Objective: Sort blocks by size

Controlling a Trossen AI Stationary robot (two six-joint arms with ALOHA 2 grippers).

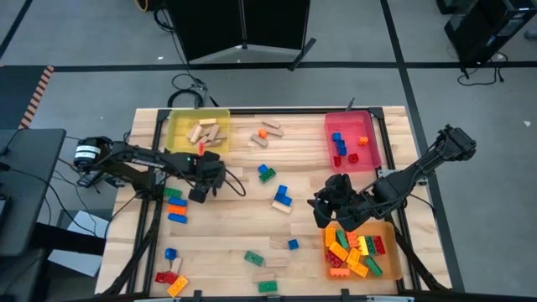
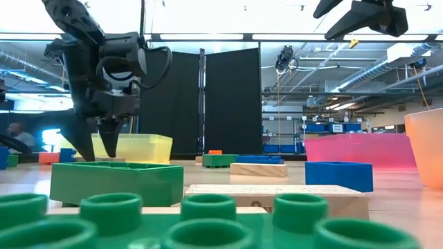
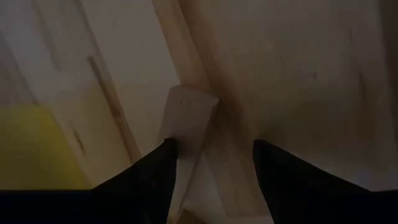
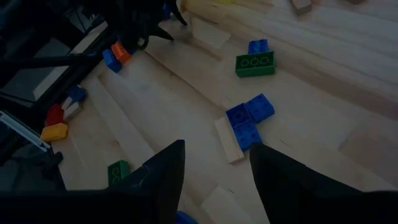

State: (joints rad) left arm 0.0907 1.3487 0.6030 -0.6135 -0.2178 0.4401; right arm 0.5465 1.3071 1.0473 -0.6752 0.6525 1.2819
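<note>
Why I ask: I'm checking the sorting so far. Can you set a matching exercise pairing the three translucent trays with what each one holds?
Trays:
1. translucent yellow tray
2. translucent pink tray
3. translucent orange tray

Contents:
A. mixed yellow, orange, red and green studded bricks
B. tan wooden blocks
C. blue and red studded bricks

Pairs: 1-B, 2-C, 3-A

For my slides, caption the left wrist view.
Left tool poised open over a tan wooden block on the table, yellow tray alongside.
</note>
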